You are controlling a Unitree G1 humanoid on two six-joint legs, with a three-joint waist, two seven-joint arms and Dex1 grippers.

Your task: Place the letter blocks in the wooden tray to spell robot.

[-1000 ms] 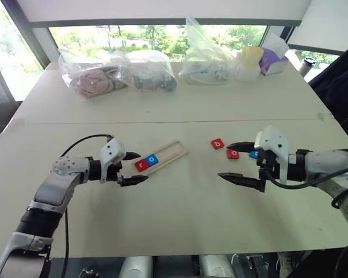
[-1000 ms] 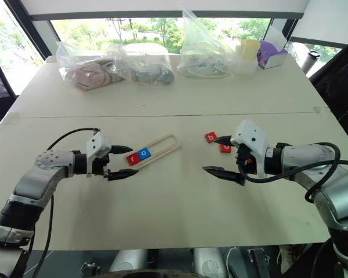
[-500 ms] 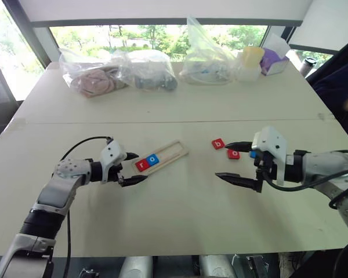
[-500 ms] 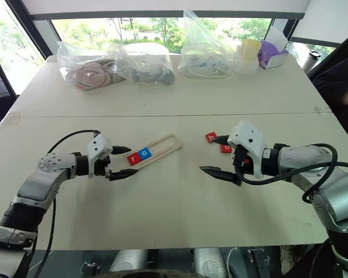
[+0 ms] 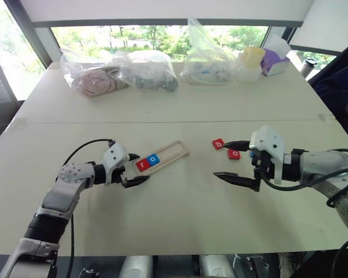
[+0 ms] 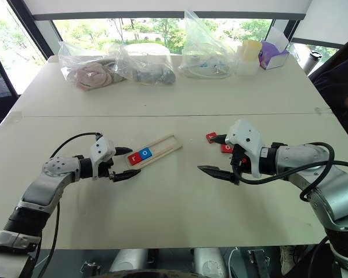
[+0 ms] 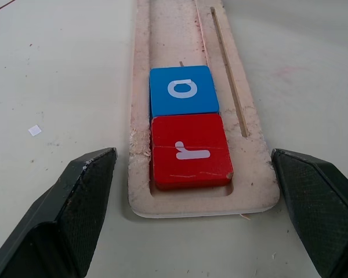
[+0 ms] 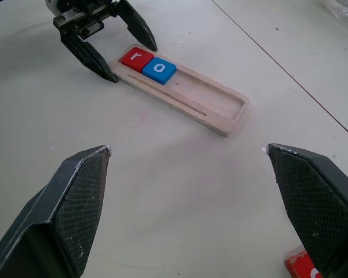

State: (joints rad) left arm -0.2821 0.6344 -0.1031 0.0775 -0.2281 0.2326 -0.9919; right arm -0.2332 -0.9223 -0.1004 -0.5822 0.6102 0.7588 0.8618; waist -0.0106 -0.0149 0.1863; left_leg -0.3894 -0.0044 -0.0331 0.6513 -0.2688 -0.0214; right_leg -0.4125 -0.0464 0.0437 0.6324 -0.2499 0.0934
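We are holding our left tool (image 5: 133,168) wide open and empty, its fingers straddling the near end of the tray (image 5: 160,157), where the red r (image 7: 189,150) and blue o (image 7: 182,91) are lying side by side. Our right tool (image 5: 231,160) is hanging wide open and empty well to the tray's right, beside the red b (image 5: 218,143) and red o (image 5: 234,154) lying on the counter (image 5: 180,202).

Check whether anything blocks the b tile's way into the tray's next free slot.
Nothing visible does. Bare table lies between the b tile and the tray, and the groove past the blue o is empty.
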